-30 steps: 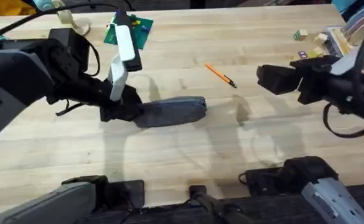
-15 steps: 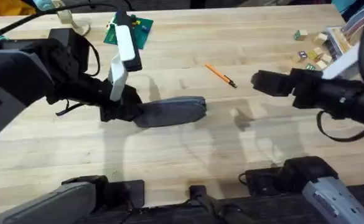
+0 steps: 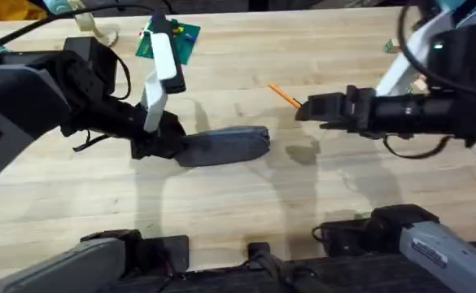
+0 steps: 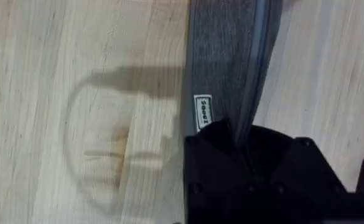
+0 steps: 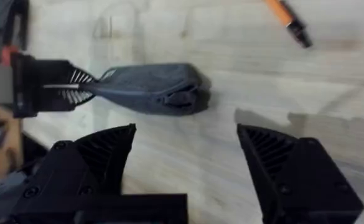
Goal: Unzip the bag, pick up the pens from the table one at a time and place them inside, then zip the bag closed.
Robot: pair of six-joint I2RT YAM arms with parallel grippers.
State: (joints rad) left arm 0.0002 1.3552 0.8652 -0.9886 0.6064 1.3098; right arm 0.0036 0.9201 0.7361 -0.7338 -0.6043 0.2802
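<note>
Nearest the camera in the overhead view, the dark arm bases (image 3: 254, 260) sat along the table's front edge. The table (image 3: 221, 203) itself was a pale butcher-block top with plank seams running across it, bare in the foreground apart from soft shadows.

Further in, left of centre, the grey pencil pouch (image 3: 221, 145) was held above the wood with its length running left to right. The left gripper (image 3: 163, 143) was clamped on the pouch's left end; the left wrist view showed the black fingers pinched over the fabric beside a small white label (image 4: 203, 112), with the zipper line (image 4: 259, 68) running away along the pouch.

To the right, the right gripper (image 3: 303, 108) hung above the wood, well apart from the pouch and holding nothing. Its fingers (image 5: 101, 155) were spread wide in the right wrist view, with the pouch's free end (image 5: 185, 90) and bare table between them.

Just beyond that gripper's tip, the orange pen (image 3: 283, 95) lay slanted on the table, its black tip (image 5: 301, 36) pointing toward the right arm; the overhead view did not settle whether the gripper overlapped that tip.

At the far edge were a green card (image 3: 172, 42) behind the left arm and a scatter of small wooden blocks (image 3: 417, 69) at the right.
</note>
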